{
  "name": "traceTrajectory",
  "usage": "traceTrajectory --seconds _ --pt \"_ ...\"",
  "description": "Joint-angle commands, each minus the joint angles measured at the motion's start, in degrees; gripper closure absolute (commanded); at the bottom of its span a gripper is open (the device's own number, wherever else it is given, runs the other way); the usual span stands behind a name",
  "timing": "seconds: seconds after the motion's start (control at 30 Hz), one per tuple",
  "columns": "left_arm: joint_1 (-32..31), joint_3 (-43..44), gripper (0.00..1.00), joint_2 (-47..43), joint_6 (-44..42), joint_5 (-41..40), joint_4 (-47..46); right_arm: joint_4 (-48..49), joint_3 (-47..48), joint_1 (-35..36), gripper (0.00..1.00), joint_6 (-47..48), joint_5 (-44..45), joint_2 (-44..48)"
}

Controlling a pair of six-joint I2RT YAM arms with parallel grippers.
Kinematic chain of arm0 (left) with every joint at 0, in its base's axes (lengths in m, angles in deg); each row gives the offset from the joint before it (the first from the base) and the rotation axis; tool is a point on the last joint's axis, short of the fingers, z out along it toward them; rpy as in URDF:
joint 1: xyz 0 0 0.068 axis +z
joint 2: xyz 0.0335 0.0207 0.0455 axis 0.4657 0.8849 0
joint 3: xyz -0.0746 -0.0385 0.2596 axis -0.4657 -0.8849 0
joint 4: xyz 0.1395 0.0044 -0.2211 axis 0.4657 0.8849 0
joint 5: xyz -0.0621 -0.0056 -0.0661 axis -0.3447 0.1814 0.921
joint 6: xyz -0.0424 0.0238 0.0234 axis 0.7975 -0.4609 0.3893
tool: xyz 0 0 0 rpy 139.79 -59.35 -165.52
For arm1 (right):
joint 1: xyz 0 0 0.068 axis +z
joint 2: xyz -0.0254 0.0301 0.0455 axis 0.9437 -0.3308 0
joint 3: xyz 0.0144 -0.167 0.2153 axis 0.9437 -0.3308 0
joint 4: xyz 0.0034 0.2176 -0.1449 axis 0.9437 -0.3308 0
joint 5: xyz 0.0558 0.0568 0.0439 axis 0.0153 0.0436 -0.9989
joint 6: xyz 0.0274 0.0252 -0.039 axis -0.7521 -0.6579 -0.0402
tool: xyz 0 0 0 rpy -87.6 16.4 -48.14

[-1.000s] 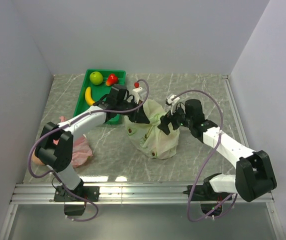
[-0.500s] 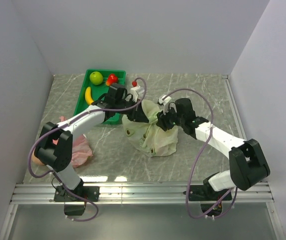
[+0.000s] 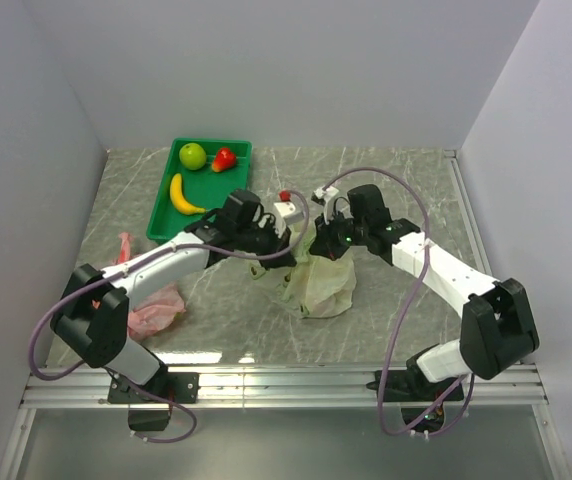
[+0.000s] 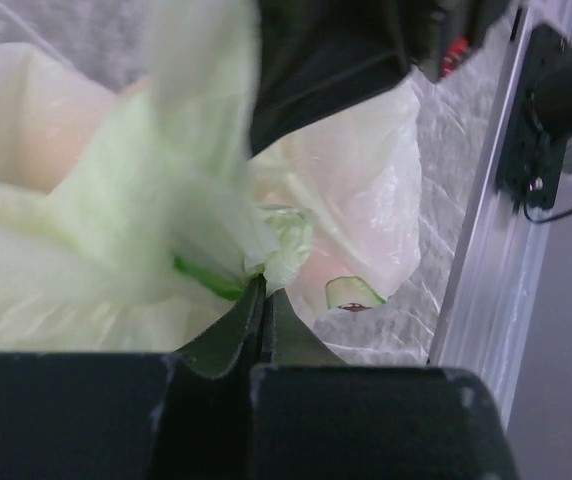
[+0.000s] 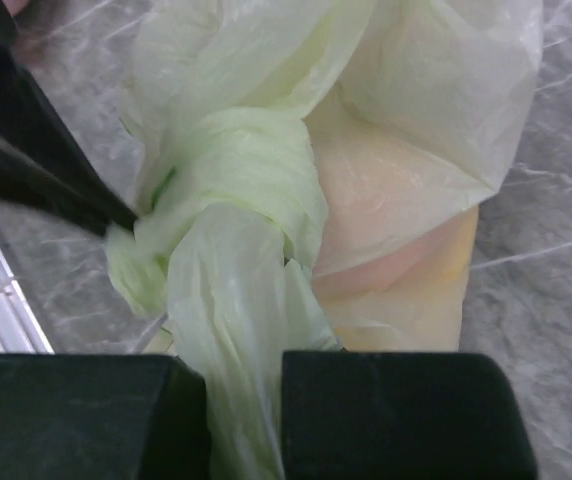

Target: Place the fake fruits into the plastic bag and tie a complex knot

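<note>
Pinching a twisted strand of the plastic bag, the right jaws are gripping the pale green film just beside a bulky knot. The left jaws are clamping shut on a small fold of the same bag next to that knot. The bag is sitting near the middle of the bench, with a peach-coloured fruit showing through its film. A green tray at the far left corner is holding a green apple, a small red fruit and a banana. A pink bag is lying near the left edge.
</note>
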Motion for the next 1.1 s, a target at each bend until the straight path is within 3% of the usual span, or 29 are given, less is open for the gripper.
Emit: traceTrajectory --seconds 0.0,0.27,0.43,0.63,0.77,0.8,0.9,1.07 --pt "-3.86 1.27 1.00 0.55 -2.71 -4.12 3.43 -2.03 3.36 0.00 1.00 -3.89 -4.59 -1.23" --pt "-5.63 3.04 0.99 7.93 13.81 -12.81 -3.14 -0.27 0.30 -1.05 1.00 -8.21 -12.41 1.57" --pt "-2.65 1.81 1.00 7.59 23.11 -17.21 -16.32 -1.67 -3.13 -1.67 1.00 -8.83 -16.01 4.13" --pt "-0.79 3.21 1.00 9.70 30.59 -9.41 -25.63 -2.21 -3.06 -1.85 1.00 -5.57 -17.78 1.85" --pt "-2.29 2.43 1.00 9.96 31.14 -4.22 -26.44 -1.33 -0.86 -2.90 1.00 -5.57 -19.09 -0.35" --pt "-2.64 2.07 1.00 9.88 31.13 -3.34 -26.10 -1.24 -0.68 -3.34 0.94 -5.66 -19.53 -0.44" --pt "-2.73 0.14 1.00 8.82 30.52 -2.19 -23.55 -0.45 -1.20 -5.18 0.58 -5.57 -20.49 2.01" --pt "-1.85 -3.02 0.99 6.89 29.29 -1.83 -22.23 -4.75 -3.57 -8.87 0.29 -2.85 -22.96 12.01"
